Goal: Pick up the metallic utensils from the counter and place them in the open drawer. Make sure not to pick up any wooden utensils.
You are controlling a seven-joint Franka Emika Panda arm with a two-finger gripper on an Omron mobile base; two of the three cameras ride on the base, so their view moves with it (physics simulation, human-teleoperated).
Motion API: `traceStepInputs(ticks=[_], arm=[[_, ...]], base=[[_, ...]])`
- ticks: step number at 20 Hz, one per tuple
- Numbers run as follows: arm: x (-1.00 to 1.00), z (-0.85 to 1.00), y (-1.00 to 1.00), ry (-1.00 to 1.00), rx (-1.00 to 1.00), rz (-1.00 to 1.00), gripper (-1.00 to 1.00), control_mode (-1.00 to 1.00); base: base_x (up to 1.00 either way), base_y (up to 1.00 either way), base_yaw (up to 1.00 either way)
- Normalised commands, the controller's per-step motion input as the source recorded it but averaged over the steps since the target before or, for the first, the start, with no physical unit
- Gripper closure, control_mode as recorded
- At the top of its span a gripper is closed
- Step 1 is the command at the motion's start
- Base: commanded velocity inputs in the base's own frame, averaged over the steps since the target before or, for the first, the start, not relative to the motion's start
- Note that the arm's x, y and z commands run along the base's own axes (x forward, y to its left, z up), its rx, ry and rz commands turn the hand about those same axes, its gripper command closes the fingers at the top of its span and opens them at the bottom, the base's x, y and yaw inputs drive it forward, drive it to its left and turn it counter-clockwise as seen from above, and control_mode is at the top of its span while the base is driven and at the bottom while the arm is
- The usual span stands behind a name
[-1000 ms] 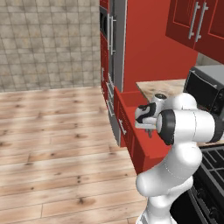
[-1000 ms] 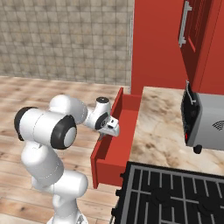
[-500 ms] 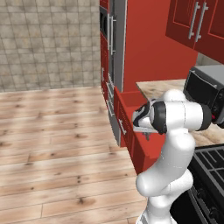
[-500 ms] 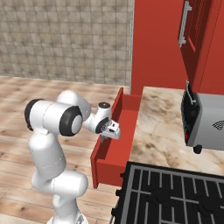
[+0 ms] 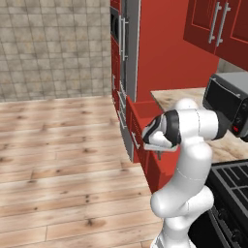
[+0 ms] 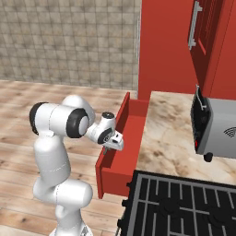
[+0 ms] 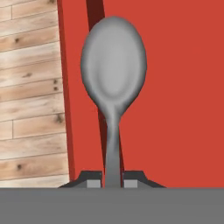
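Your end effector [image 7: 113,180] is pinching the grey metal spoon [image 7: 113,78] by its handle, bowl pointing ahead, and hovering over the open red drawer [image 6: 129,133] beside the worktop [image 6: 171,133].

Evenly, brightly lit, rendered flat; soft shading only, no glare. Slightly soft and blurred in the hand view.

From behind and left of the arm we look forward and down, with the open drawer [image 5: 140,109] at mid-frame and the counter [image 5: 180,96] beyond. From behind and right we see the same drawer [image 6: 130,133] and counter [image 6: 175,133] from the other side, somewhat nearer. From the hand we look very closely along the gripper [image 7: 113,179] into the drawer's red interior [image 7: 183,87], wooden floor [image 7: 30,87] at left.
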Motion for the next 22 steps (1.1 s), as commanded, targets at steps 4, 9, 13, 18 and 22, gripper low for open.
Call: traceStepInputs(ticks=[4,9,13,18,22], arm=[[0.0,-0.23,0.35,0.0,0.01,0.0,1.0,-1.0],[0.03,-0.26,0.48,0.0,0.0,0.0,1.0,-1.0],[0.0,-0.28,0.94,0.01,0.0,0.0,1.0,-1.0],[0.07,-0.42,1.0,0.04,0.0,0.0,1.0,-1.0],[0.52,-0.59,1.0,0.07,0.0,0.0,1.0,-1.0]], base=[[0.0,0.0,0.0],[0.0,0.0,0.0],[0.0,0.0,0.0],[0.0,0.0,0.0],[0.0,0.0,0.0]])
